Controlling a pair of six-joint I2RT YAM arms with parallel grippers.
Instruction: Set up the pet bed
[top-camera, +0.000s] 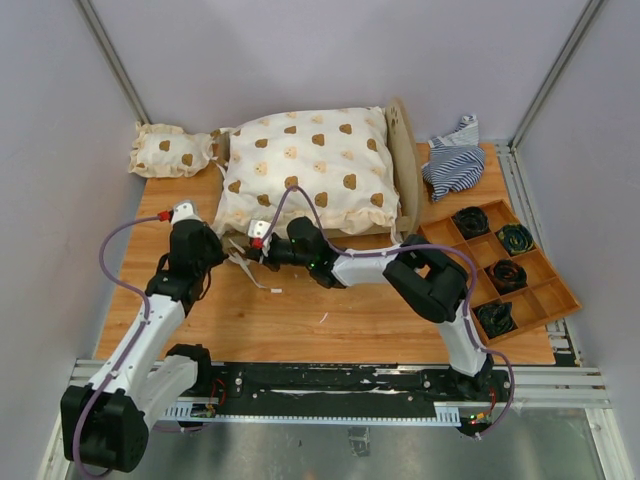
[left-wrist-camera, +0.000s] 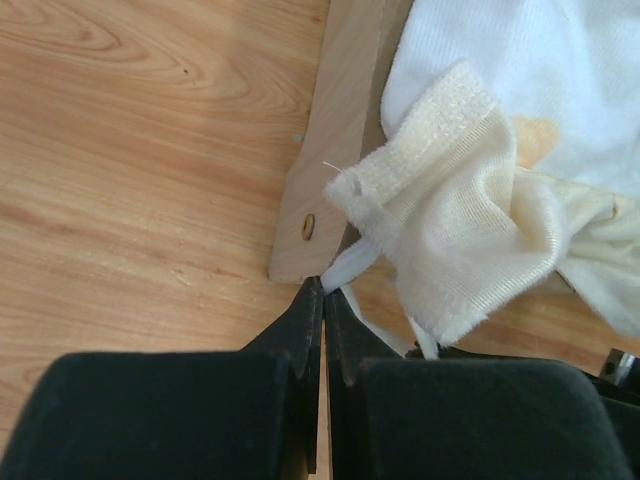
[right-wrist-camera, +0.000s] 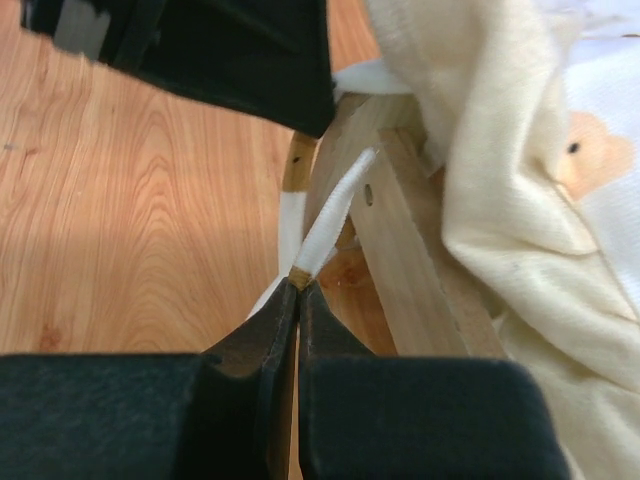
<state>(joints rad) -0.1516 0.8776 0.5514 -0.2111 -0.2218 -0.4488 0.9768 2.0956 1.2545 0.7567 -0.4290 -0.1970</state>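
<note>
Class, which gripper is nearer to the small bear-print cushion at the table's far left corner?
Left. The left gripper pinches a white tie at the near-left corner of the pet bed, this side of the small cushion; the right gripper pinches a tie slightly farther right.

There is one pet bed (top-camera: 402, 160) on one counter (top-camera: 380, 320). There are two cream bear-print cushions, one large cushion (top-camera: 305, 165) and one small cushion (top-camera: 170, 152). There is one bundle of striped cloth (top-camera: 452, 160). One compartmented wooden tray (top-camera: 545, 298) holds four black coils (top-camera: 506, 274), one to a compartment. There are two arms, the left arm (top-camera: 150, 320) and the right arm (top-camera: 455, 320), each with one end effector: the left end effector (left-wrist-camera: 322, 290) and the right end effector (right-wrist-camera: 298, 290). At least two strips of white tie (right-wrist-camera: 335, 215) show, and the full number is unclear.
</note>
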